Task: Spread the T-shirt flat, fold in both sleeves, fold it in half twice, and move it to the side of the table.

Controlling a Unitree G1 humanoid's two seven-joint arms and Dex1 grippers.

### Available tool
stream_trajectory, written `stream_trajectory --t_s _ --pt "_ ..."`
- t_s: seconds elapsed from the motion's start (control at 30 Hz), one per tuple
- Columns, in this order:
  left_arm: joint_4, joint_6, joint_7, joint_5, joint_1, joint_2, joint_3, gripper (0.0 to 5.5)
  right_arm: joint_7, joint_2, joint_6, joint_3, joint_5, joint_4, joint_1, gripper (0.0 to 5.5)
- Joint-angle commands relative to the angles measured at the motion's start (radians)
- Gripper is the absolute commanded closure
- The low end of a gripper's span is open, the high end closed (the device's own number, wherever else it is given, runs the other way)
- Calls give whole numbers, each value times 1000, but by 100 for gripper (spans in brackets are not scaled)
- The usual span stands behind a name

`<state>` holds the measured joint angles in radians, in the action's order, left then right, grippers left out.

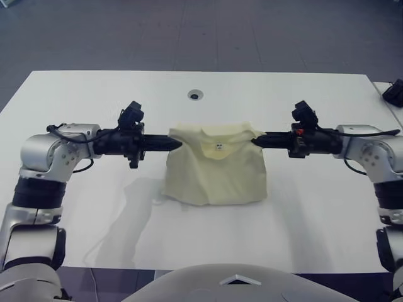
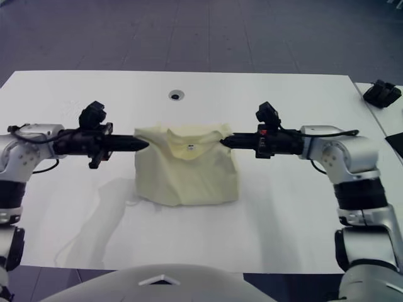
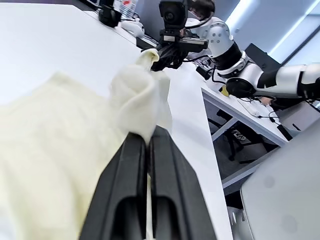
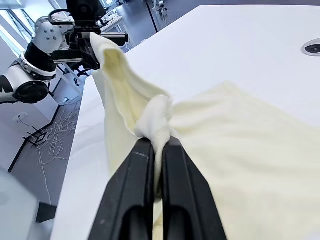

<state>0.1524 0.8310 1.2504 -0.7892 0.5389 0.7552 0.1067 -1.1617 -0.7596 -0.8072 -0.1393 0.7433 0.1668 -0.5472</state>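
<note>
A white table stood on grey floor; a round cable hole lay at twelve o'clock.

Lower part of the T-shirt rests on the white table

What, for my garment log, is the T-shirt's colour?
The T-shirt is plain pale yellow, clearest in the left eye view.

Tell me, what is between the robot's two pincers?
The pale yellow T-shirt stretches between the left pincer and the right pincer, each pinching a top corner; the left eye view shows it.
</note>
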Motion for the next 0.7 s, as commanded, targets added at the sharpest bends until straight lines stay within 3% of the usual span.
stream_trajectory --t_s 0.03,0.37,0.7 --pt "225 -96 -3 141 123 -95 48 550 -18 91 106 -36 -141 262 -132 550" --pt "561 -297 -39 363 213 -229 42 550 50 252 360 4 -381 745 -314 550" --pt "755 -406 -139 453 286 -313 -29 550 151 337 505 105 -464 965 -389 550"
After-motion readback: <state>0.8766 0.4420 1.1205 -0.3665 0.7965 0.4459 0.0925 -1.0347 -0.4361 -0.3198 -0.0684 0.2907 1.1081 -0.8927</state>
